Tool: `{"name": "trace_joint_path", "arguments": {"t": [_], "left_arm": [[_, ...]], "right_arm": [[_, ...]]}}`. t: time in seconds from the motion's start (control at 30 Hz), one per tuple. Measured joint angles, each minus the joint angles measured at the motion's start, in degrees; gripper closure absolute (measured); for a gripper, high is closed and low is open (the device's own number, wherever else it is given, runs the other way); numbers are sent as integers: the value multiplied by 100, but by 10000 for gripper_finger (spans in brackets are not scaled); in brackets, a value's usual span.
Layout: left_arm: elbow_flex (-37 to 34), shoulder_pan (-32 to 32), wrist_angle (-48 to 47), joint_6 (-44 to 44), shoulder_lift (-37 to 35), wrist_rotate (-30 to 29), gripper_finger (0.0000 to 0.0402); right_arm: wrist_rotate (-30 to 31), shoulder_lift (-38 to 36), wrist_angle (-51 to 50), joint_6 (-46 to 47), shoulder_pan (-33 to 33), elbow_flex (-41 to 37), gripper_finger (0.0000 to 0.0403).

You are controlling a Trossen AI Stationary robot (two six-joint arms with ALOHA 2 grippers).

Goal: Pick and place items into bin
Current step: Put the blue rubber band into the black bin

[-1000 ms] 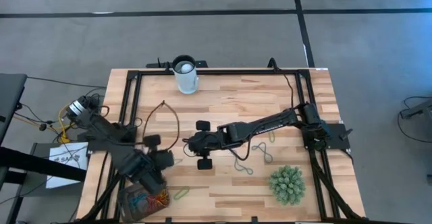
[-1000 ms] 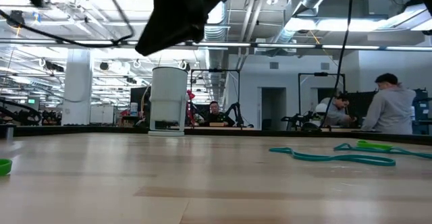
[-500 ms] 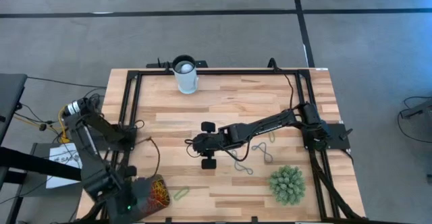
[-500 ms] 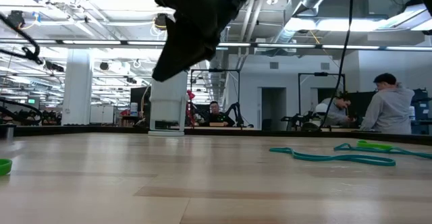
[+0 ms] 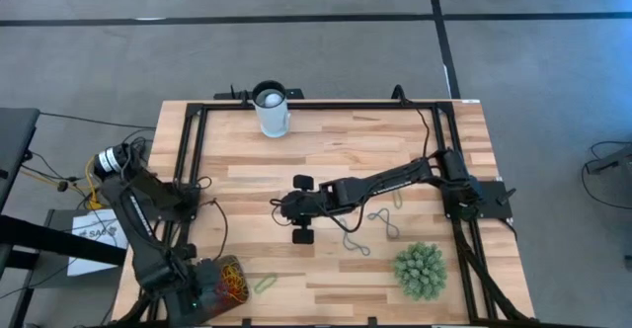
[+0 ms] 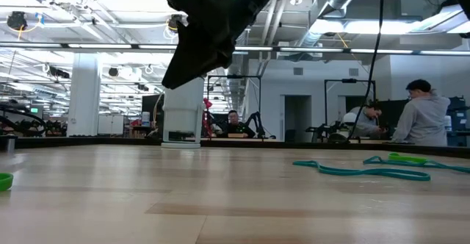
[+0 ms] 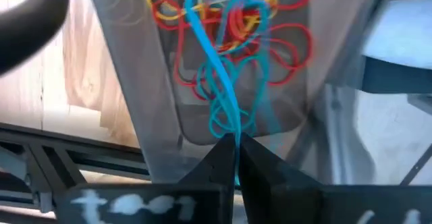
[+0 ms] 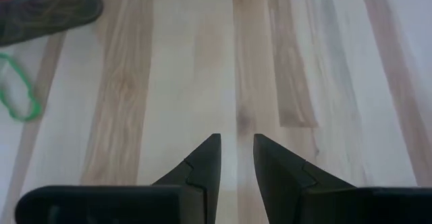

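Since one second ago, the left arm has swung from beside the table's middle to the bin (image 5: 225,281) at the table's 7 o'clock corner; the right arm has barely shifted. Bin contents: a tangle of red, orange, yellow and blue bands (image 7: 233,32). The left gripper (image 7: 235,158) hangs directly over the bin with its fingers clenched on a blue band (image 7: 217,72), which trails from the fingertips into the pile.

One green band (image 5: 266,283) lies on the wood just beside the bin, at its 3 o'clock side. Further bands, teal cords (image 5: 354,239), lie near the table's centre toward 4 o'clock.

The right gripper (image 8: 236,153) hovers over bare wood at the table's centre, fingers released with a gap between them and nothing held.

A white cup (image 5: 272,111) stands at the 12 o'clock edge. A spiky green plant ball (image 5: 420,271) rests toward 5 o'clock.
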Motion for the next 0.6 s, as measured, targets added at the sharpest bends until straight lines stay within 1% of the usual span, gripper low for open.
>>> {"name": "trace_joint_path", "arguments": {"t": [0.27,0.37,0.47,0.6], "left_arm": [[-607,50,578,-539,4,-199,401],[-658,46,600,-544,4,-199,401],[-670,28,596,-727,4,-195,401],[-670,26,596,-1047,4,-133,385]], "right_arm": [[-3,0,3,-2,-121,0,320],[-6,0,7,-6,-168,0,320],[-9,0,8,-48,-228,0,320],[-6,0,43,-52,-292,0,320]]}}
